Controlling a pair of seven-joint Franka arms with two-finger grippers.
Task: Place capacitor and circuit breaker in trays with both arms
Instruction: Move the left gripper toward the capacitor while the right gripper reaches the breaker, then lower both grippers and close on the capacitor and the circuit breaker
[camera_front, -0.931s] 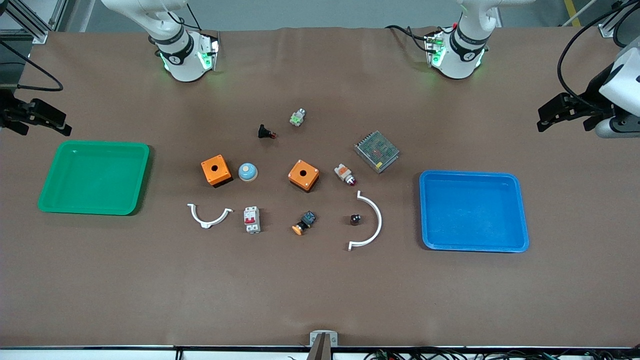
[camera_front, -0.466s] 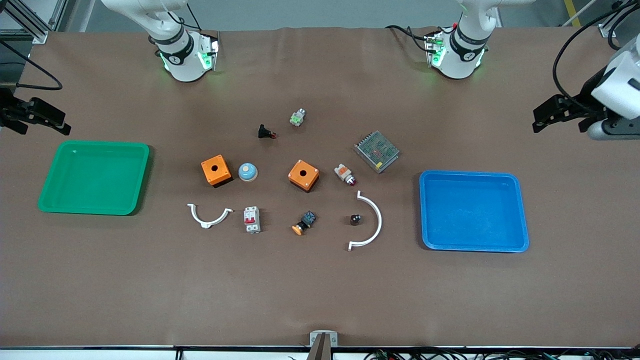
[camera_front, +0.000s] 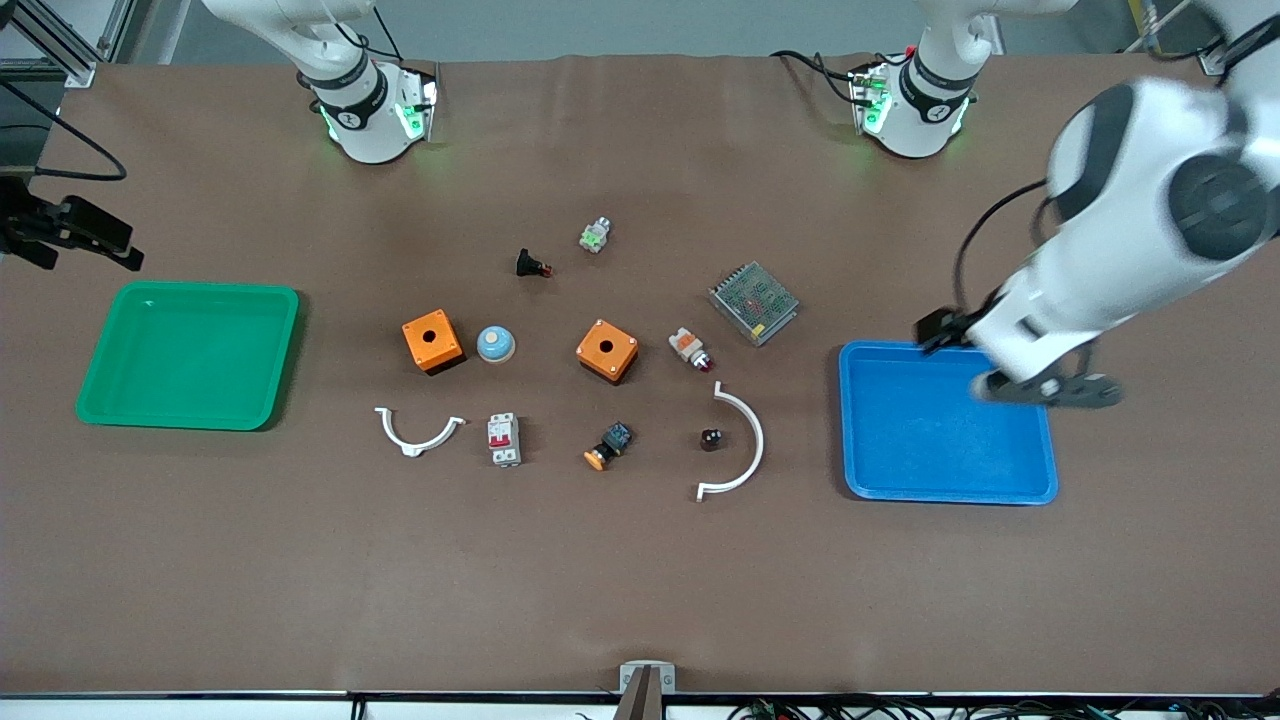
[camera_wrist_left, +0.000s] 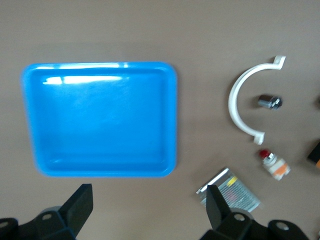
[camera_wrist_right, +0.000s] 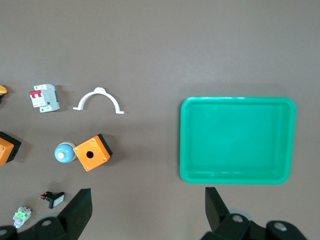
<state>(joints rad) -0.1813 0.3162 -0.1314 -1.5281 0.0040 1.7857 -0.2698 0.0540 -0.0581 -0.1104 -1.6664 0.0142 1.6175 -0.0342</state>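
The capacitor (camera_front: 711, 438) is a tiny black cylinder lying inside the curve of a white clip (camera_front: 745, 445); it also shows in the left wrist view (camera_wrist_left: 270, 102). The circuit breaker (camera_front: 503, 439), white with two red levers, lies beside a smaller white clip (camera_front: 418, 432); it also shows in the right wrist view (camera_wrist_right: 44, 98). My left gripper (camera_front: 945, 330) (camera_wrist_left: 149, 200) is open and empty over the farther edge of the blue tray (camera_front: 845, 420). My right gripper (camera_front: 125, 250) (camera_wrist_right: 147, 200) is open and empty, waiting by the green tray (camera_front: 290, 350).
Two orange boxes (camera_front: 432, 341) (camera_front: 607, 350), a blue dome (camera_front: 495, 344), a meshed power supply (camera_front: 753, 302), a white-and-orange part (camera_front: 690, 349), an orange-capped button (camera_front: 608, 447), a black push-button (camera_front: 530, 265) and a green-white part (camera_front: 595, 235) lie mid-table.
The left arm has swung in from the table's end and now hangs over the blue tray's farther edge. The right arm has barely moved. No object has moved.
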